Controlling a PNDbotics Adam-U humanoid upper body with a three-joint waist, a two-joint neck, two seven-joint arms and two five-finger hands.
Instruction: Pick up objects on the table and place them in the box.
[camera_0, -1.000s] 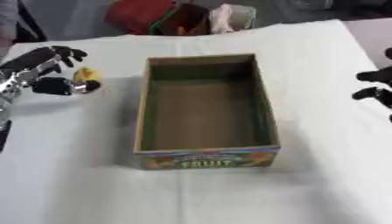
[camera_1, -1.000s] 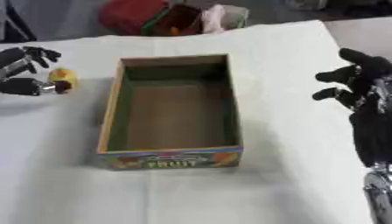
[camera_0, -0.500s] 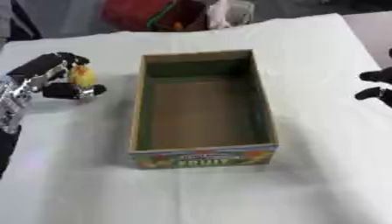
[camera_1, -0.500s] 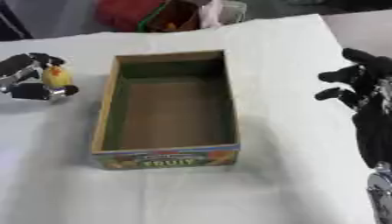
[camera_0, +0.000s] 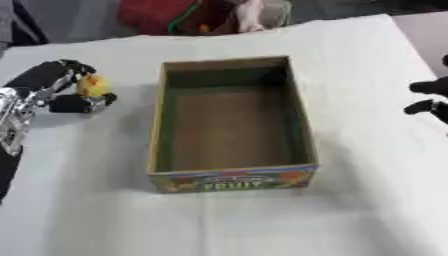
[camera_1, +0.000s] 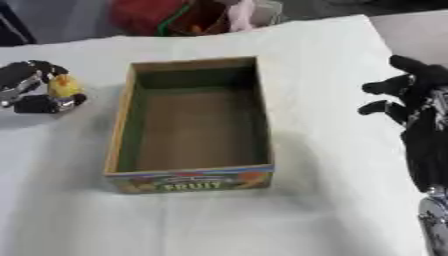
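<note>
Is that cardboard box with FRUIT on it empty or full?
Empty. The box shows only its bare brown floor; the yellow object is outside it, in the left hand.

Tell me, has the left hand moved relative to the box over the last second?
Yes. The left hand, curled round the yellow object, now sits slightly closer to the box and its left wall.

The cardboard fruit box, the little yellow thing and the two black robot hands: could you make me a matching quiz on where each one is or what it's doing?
Things:
1. Open brown cardboard box printed FRUIT
2. Small yellow object
3. Left hand
4. Right hand

States:
A. Held between curled fingers
B. Idle at the right of the table, holding nothing
C. Empty, in the middle of the white-covered table
D. Closed round something, left of the box

Pairs: 1-C, 2-A, 3-D, 4-B
</note>
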